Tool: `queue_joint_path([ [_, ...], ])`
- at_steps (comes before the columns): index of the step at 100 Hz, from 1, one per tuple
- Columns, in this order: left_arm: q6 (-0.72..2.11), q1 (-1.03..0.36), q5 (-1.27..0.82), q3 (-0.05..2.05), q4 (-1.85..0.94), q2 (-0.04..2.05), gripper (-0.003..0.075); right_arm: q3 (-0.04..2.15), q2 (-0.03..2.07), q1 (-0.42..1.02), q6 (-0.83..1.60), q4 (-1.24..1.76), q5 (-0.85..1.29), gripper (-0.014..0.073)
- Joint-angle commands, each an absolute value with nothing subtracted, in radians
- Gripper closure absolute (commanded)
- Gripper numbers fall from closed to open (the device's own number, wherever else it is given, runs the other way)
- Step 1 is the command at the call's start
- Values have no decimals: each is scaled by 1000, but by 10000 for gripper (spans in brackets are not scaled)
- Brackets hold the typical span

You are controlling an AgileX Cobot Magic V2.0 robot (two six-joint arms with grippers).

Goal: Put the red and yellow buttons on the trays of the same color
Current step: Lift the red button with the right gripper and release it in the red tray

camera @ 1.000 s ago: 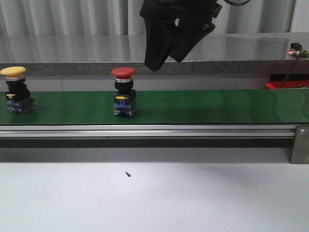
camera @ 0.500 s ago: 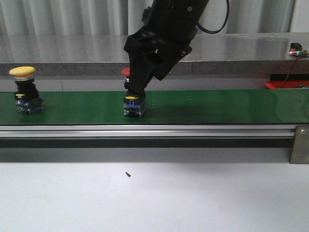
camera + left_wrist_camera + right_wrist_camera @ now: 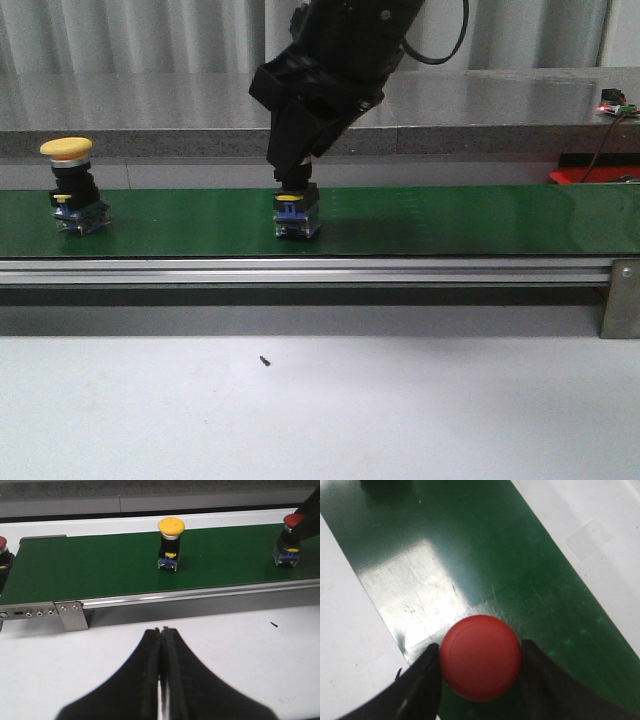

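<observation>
Green conveyor belt [image 3: 450,220] carries red button [image 3: 480,657] clasped by right tool [image 3: 480,680]; left tool [image 3: 163,645] clenched.

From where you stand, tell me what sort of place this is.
Probably a factory-style sorting bench or test cell. A green conveyor belt on an aluminium rail carries industrial push buttons: a yellow button and a red button, which the right tool brackets. Corrugated metal wall behind.

Bright, even overhead light; a white glare patch sits on the green belt [image 3: 427,585] just beyond the slightly soft fingers [image 3: 417,690].
</observation>
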State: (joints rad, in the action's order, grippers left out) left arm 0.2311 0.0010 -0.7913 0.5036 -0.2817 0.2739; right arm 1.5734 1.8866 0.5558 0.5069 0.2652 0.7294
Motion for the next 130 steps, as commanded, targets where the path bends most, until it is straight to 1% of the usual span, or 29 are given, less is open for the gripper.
queue_joint_path([
  [1, 229, -8, -723, 529, -303, 286, 740, 1606, 1838, 549, 517, 280, 690, 438],
  [13, 229, -8, -723, 529, -303, 286, 740, 1606, 1818, 524, 511, 289, 715, 442],
  [27, 229, -8, -723, 529, -303, 286, 740, 1603, 1776, 461, 510, 325, 747, 442],
  [48, 229, -8, -723, 529, -303, 286, 740, 1599, 1715, 327, 510, 348, 774, 442],
  [68, 229, -8, -723, 529, -303, 286, 740, 1568, 1675, 165, 510, 348, 795, 442],
  [89, 229, -8, -723, 529, -303, 286, 740, 1526, 1663, -13, 510, 348, 782, 442],
  [130, 229, -8, -723, 529, -303, 286, 740, 1437, 1667, -278, 510, 348, 628, 442],
])
